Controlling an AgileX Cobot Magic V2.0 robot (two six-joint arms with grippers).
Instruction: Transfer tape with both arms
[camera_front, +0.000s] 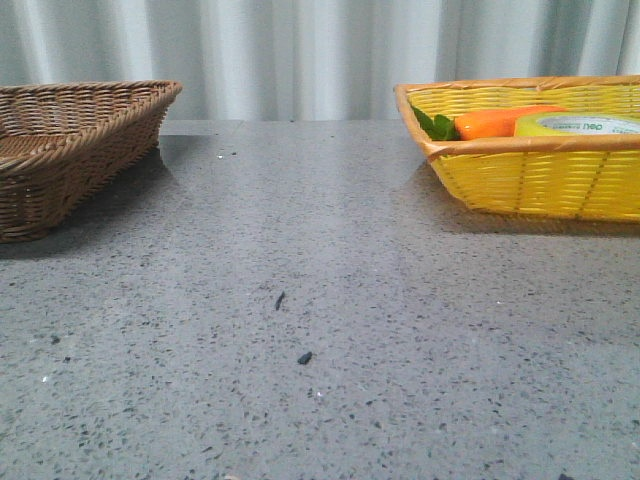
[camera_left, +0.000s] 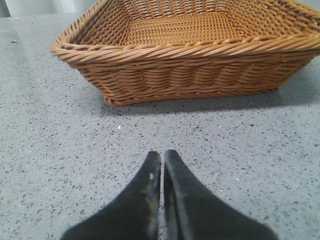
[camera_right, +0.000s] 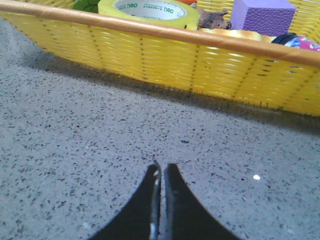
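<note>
The yellow-green tape (camera_front: 582, 125) lies flat in the yellow basket (camera_front: 530, 180) at the table's far right, next to an orange carrot (camera_front: 500, 121). It also shows in the right wrist view (camera_right: 150, 11), behind the basket's near rim (camera_right: 165, 32). My right gripper (camera_right: 162, 167) is shut and empty, low over the grey table in front of that basket. My left gripper (camera_left: 162, 154) is shut and empty, low over the table in front of the brown wicker basket (camera_left: 190, 70). Neither arm shows in the front view.
The brown basket (camera_front: 70, 150) stands at the far left and looks empty inside. The yellow basket also holds a purple block (camera_right: 262, 17), a brown lump (camera_right: 212, 20) and a dark round thing (camera_right: 300, 41). Small dark specks (camera_front: 304, 357) lie mid-table.
</note>
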